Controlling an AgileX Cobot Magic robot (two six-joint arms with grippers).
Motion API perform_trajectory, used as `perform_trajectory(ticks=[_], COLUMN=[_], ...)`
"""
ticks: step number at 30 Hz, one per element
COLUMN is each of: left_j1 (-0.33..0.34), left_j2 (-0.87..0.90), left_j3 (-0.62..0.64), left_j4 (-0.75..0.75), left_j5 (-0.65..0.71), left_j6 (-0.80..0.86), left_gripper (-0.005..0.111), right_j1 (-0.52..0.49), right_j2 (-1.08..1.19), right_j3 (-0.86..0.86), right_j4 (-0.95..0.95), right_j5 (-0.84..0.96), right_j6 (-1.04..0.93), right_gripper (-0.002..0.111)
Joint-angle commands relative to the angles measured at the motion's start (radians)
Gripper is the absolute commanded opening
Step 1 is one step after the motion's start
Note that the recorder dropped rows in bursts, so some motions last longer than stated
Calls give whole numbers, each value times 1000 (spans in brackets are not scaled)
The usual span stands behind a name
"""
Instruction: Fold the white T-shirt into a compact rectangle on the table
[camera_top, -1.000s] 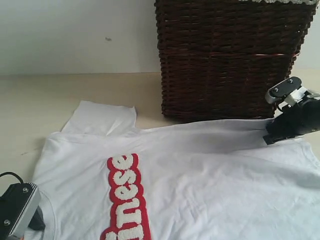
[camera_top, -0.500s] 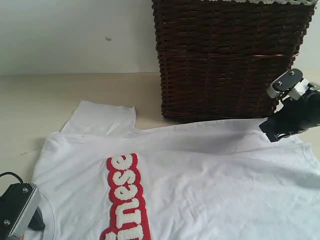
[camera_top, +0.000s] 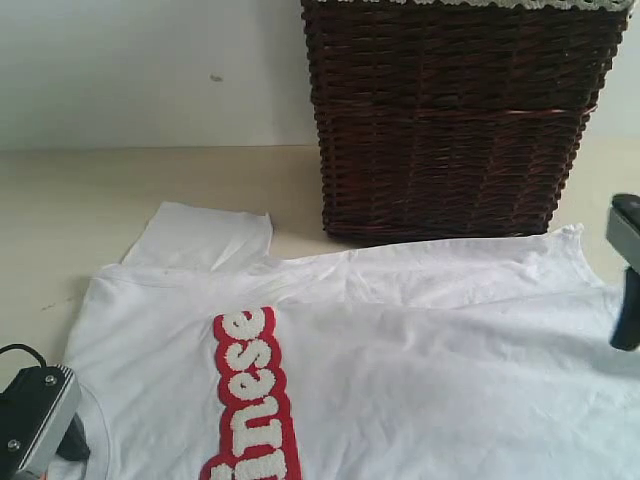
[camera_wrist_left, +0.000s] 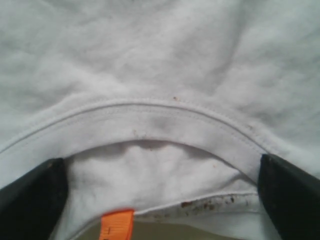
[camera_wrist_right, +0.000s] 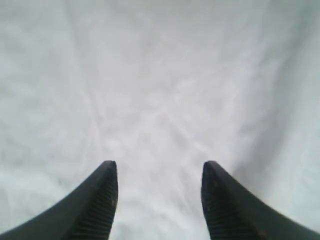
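White T-shirt (camera_top: 400, 340) lies flat on the bench (camera_top: 150, 180) in front of the basket (camera_top: 450, 120); left hand (camera_wrist_left: 160, 161) gapes wide astride the collar (camera_wrist_left: 150, 112), right hand (camera_wrist_right: 159, 167) parted, empty, over cloth. Pinch hem and collar squarely before lifting

We see the left gripper's (camera_wrist_left: 160, 165) plain black fingers (camera_wrist_left: 30, 200), its grey screw-studded housing (camera_top: 35, 415) trailing a black cable (camera_top: 22, 349), and the right gripper's (camera_wrist_right: 159, 165) tapered, ribbed black fingers (camera_wrist_right: 95, 205).

Soft matt cloth tee (camera_top: 420, 340) & rough wicker basket (camera_top: 450, 120).
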Motion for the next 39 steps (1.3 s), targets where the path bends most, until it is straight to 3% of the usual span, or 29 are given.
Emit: perform_trajectory(ticks=[1,5,8,16,25,30,35,39], left_j1=[-5,-5,-5,-5,-5,-5,-5,-5], left_j2=[25,25,25,25,25,25,25,25], left_j3=[9,9,9,9,9,9,9,9], left_j4=[20,20,20,20,20,20,20,20], left_j5=[1,1,1,1,1,1,1,1], left_j6=[-13,-13,-13,-13,-13,-13,-13,-13], left_gripper=[105,105,105,105,105,105,105,105], right_j1=[-111,-120,-120,-120,-120,-120,-120,-120], right_j2=[-6,9,14,97,97,53,-54,-22], right_j3=[11,68,150,251,320,325,325,327], right_j4=[-10,-73,-103,-228,-336,-195,65,52], right_j5=[-103,-79,-87,-193,-56,-56,-252,-415], right_j6=[-83,-23,-19,72,98,131,68,58], right_gripper=[52,51,31,2,1,1,1,1])
